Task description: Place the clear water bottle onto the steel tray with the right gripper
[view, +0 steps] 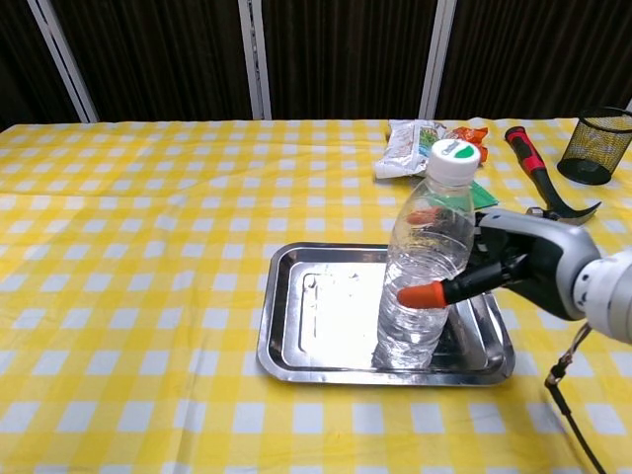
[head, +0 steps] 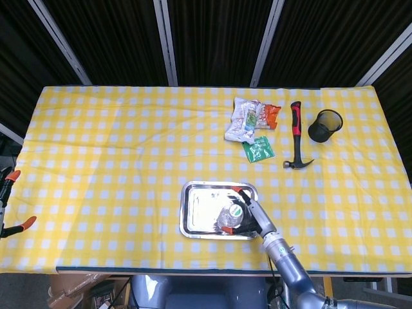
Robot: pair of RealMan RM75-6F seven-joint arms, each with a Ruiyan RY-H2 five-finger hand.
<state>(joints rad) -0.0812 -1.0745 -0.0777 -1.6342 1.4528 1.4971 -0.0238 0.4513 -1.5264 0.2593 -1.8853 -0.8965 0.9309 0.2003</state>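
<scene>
A yellow checked cloth covered the table before dark slatted walls. The right hand had its fingers open around the clear water bottle, tilted, base on the steel tray.

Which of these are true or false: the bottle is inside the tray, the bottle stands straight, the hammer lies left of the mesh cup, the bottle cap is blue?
1. The clear water bottle has its base inside the steel tray. True.
2. The bottle stands straight. False: it leans to the right, with the right hand open around it.
3. The hammer lies left of the black mesh cup. True.
4. The cap is blue. False: it is white with a green mark.
</scene>
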